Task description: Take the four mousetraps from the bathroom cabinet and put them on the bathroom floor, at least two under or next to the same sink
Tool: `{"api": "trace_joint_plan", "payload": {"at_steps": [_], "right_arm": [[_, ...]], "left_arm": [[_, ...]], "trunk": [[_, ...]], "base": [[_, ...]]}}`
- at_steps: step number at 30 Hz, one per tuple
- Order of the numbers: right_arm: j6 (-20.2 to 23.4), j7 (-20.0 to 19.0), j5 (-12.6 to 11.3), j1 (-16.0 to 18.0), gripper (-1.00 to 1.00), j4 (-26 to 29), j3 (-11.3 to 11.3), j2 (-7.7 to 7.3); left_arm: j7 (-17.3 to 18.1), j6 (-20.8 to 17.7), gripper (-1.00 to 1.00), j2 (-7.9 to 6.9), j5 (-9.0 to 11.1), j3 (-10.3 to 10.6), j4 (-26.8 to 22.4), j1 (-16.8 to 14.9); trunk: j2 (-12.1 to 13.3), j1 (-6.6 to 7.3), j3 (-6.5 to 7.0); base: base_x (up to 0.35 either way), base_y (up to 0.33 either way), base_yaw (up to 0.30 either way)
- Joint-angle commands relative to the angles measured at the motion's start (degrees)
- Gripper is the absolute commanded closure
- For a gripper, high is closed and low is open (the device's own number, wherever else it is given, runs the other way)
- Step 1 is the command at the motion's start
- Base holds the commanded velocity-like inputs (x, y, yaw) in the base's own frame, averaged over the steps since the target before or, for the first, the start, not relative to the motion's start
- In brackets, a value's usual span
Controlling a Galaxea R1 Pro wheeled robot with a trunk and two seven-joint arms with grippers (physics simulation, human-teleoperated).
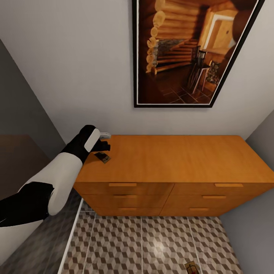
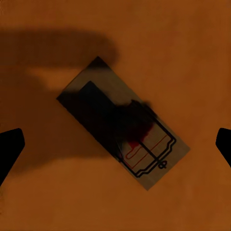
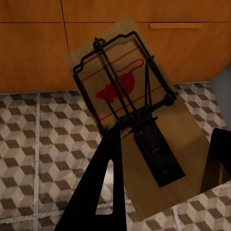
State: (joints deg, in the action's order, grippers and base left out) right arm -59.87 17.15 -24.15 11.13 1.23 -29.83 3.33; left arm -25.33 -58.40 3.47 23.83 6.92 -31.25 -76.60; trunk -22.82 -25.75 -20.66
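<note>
One mousetrap (image 1: 102,156) lies flat on the left end of the orange-brown cabinet (image 1: 171,160). My left gripper (image 1: 103,147) hovers just above it. In the left wrist view this mousetrap (image 2: 122,127) lies diagonally on the cabinet top (image 2: 183,48), and the left gripper (image 2: 115,144) is open wide, one fingertip (image 2: 9,149) at each side. My right gripper (image 3: 166,134) is shut on a second mousetrap (image 3: 120,86), held above the bathroom floor (image 3: 33,144) in front of the cabinet drawers (image 3: 29,53). That mousetrap (image 1: 191,267) shows at the bottom edge of the head view. The sink is out of view.
A large framed picture (image 1: 190,53) hangs on the white wall above the cabinet. Grey walls close in at both sides. A dark brown surface (image 1: 15,160) and a white strip (image 1: 72,236) border the cube-patterned floor (image 1: 152,239) at the left.
</note>
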Motion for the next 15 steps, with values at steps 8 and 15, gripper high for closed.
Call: {"api": "trace_joint_plan", "payload": {"at_steps": [8, 15], "right_arm": [[-0.1, 0.3, -0.3, 0.0, 1.00, -0.1, -0.5, 0.01], [-0.1, 0.3, -0.3, 0.0, 1.00, -0.1, -0.5, 0.09]], "left_arm": [[-0.5, -0.2, -1.00, 0.05, 0.6, 0.1, 0.2, 0.0], [-0.5, -0.2, -1.00, 0.55, 0.7, -5.1, 5.3, 0.0]], "trunk": [[-0.1, -0.03, -0.09], [-0.1, -0.03, -0.09]], "base": [[0.000, 0.000, 0.000], [0.000, 0.000, 0.000]]}}
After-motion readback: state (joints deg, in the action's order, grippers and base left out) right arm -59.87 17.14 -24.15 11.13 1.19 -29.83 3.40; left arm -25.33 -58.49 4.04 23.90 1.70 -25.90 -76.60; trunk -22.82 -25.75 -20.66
